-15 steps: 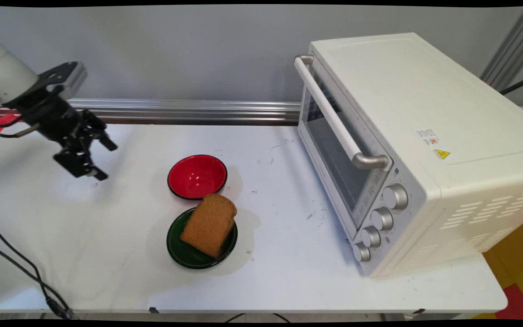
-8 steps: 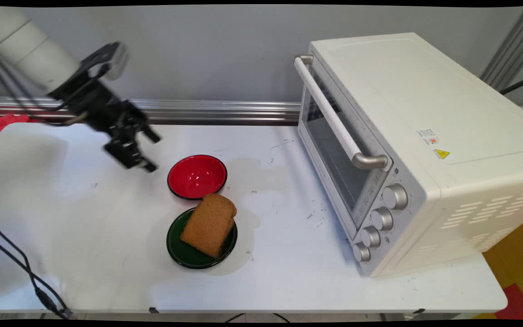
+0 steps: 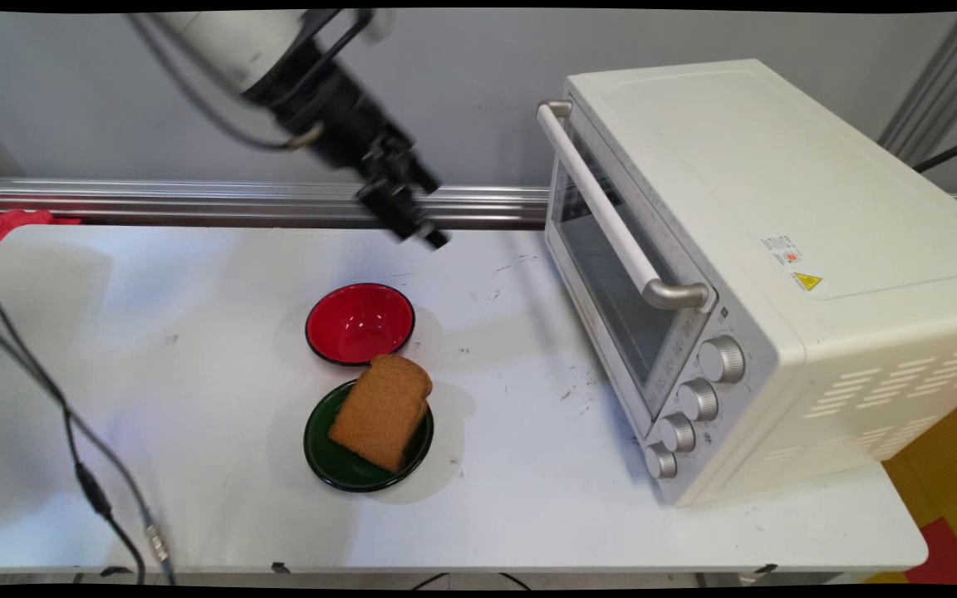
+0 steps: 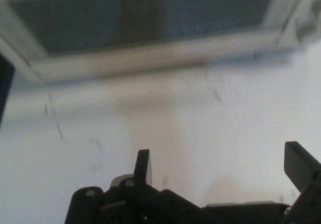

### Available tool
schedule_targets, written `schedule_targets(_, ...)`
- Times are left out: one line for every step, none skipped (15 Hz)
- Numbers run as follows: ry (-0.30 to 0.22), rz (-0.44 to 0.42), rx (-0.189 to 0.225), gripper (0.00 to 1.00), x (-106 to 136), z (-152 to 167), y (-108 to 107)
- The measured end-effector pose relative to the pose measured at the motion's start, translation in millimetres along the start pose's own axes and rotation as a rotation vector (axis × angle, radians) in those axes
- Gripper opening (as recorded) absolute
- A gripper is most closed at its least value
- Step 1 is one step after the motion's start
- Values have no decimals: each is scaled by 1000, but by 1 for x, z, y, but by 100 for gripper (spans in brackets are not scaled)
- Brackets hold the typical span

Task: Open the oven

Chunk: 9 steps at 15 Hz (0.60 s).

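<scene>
My black gripper (image 3: 422, 214) hangs in the air over the back of the table, left of the white toaster oven (image 3: 777, 249). It is open and holds nothing; in the hand view both fingers (image 4: 143, 166) stand wide apart over bare tabletop. The oven's glass door (image 4: 150, 18) fills the top of that view, and it is shut, with its bar handle (image 3: 603, 203) across the front. Well below the gripper an empty red bowl (image 3: 360, 322) sits on the table. In front of the bowl, a brown slice of bread (image 3: 381, 409) lies on a dark green plate (image 3: 325, 457).
The oven takes up the table's right half, with several knobs (image 3: 699, 399) at its near corner. A metal rail (image 3: 196, 203) runs along the wall behind the table. Black cables (image 3: 71, 440) hang over the table's left front.
The arm has swung from the table's left side up and to the right, past the red bowl, toward the oven. The gripper stays open. The bowl, plate and bread have not moved.
</scene>
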<state>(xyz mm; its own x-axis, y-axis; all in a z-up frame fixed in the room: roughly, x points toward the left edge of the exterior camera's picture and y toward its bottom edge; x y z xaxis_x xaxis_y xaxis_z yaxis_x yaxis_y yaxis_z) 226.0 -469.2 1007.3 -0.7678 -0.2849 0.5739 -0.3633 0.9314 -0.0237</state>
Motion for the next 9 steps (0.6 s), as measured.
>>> schedule_targets(13,0,9,100,15,1,-1)
schedule_targets(21,0,16,100,24,1,-2)
schedule_targets(36,-1,29,100,39,1,-5)
schedule_targets(45,-2,38,100,49,1,-7)
schedule_targets(54,-4,47,100,58,1,-9)
schedule_targets(64,-6,56,100,70,2,-11)
schedule_targets(71,-9,60,100,79,2,-13)
schedule_targets(76,-11,60,100,87,3,-15)
schedule_targets(80,-14,59,100,95,5,-16)
